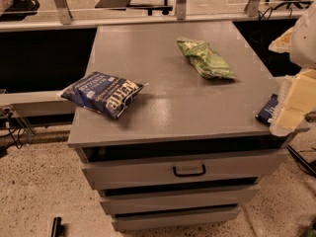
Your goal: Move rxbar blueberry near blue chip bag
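Observation:
The rxbar blueberry (267, 109) is a small dark navy wrapper lying at the right edge of the grey cabinet top (168, 98); its right part is hidden behind my gripper. My gripper (289, 111), pale cream, comes in from the right edge of the camera view and hovers open well above the bar's height, at the cabinet's front right corner. The blue chip bag (103, 94), dark blue with white "Kettle" lettering, lies at the front left of the top, overhanging the left edge, far from the bar.
A green chip bag (205, 58) lies at the back right of the top. The cabinet has a drawer with a dark handle (189, 170) below. A railing and chairs stand behind. Speckled floor surrounds the cabinet.

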{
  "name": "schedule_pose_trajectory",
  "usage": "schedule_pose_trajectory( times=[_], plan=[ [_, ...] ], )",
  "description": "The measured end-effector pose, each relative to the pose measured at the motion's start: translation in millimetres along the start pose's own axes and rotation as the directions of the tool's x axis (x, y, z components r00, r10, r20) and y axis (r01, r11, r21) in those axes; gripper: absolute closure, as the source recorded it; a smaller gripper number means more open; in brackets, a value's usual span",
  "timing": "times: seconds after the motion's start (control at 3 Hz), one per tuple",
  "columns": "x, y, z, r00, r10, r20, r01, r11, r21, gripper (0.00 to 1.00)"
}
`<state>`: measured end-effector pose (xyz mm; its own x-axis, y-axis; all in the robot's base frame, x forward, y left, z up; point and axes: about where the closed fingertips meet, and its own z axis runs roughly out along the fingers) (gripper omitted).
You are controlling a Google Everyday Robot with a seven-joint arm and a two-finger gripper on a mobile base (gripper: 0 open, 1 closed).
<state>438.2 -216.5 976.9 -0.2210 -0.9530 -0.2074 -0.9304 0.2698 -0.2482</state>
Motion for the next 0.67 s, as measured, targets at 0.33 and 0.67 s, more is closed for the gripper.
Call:
schedule_pose_trajectory(
  times=[0.33, 0.67],
  plan=[
    [0.0, 0.0, 0.0, 1.000, 0.000, 0.000, 0.000, 1.0000, 0.000, 0.00],
    [8.1, -14.9, -1.4, 0.999, 0.035, 0.017, -0.035, 0.9993, 0.015, 0.00]
  ],
)
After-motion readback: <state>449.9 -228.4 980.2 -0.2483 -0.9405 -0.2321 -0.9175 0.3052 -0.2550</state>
